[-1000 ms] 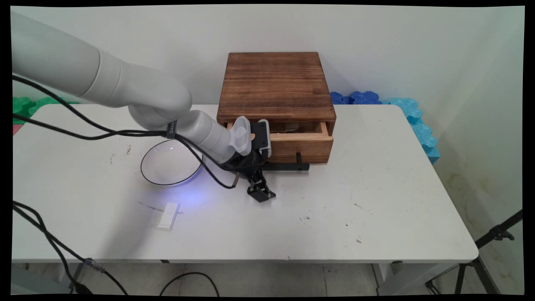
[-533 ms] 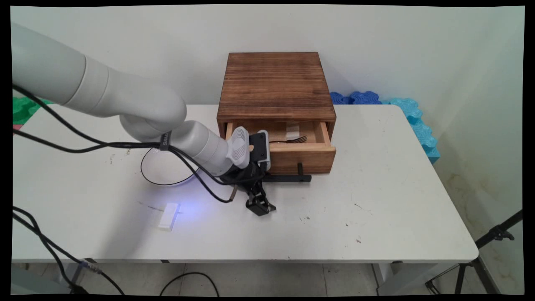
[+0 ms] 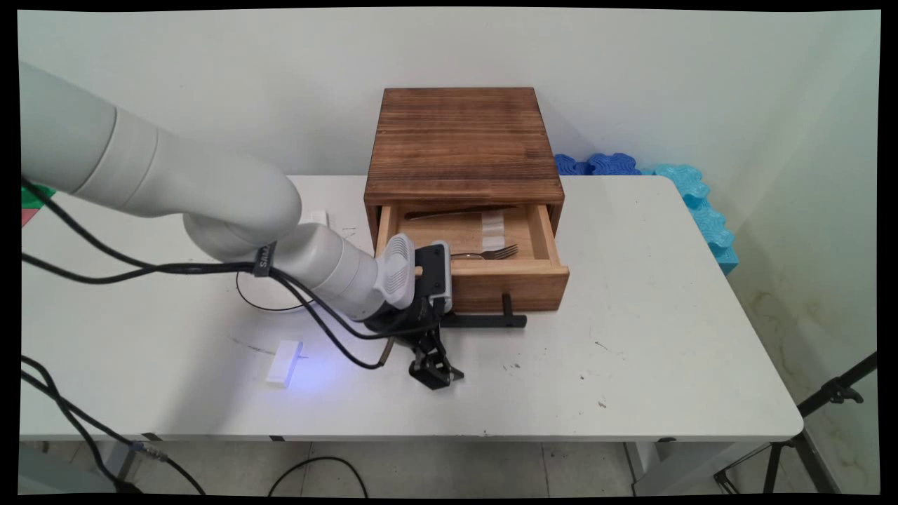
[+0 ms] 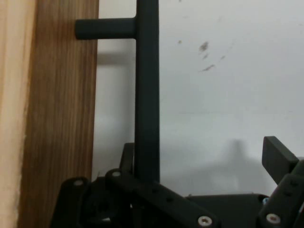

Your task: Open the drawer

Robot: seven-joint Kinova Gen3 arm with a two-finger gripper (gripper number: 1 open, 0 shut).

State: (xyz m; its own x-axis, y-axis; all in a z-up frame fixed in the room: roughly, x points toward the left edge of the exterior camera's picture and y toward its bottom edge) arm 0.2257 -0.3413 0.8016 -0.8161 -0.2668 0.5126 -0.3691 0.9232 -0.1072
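**Q:** ok so what's actually being held by the black two-finger gripper here?

**A:** Nothing is clamped, as far as can be seen. In the hand view the gripper is spread wide. The black bar handle runs right past the finger nearer the drawer front, and the other finger is well apart from it. Whether the bar is actually touched by that near finger can't be told.

**Q:** and the drawer?

**A:** The light wooden drawer is seen drawn partway out of the dark-stained wooden box, which is set at the far side of the white table. The handle is carried on short posts in front of the drawer face, just beside the gripper.

**Q:** anything inside?

**A:** A metal fork is laid along the front, a strip of whitish tape is stuck to the floor, and a thin dark utensil is tucked at the back. What kind can't be made out.

**Q:** other stuff around?

**A:** A black-rimmed white bowl is mostly hidden behind the arm, and a small white block is parked near the table's front.
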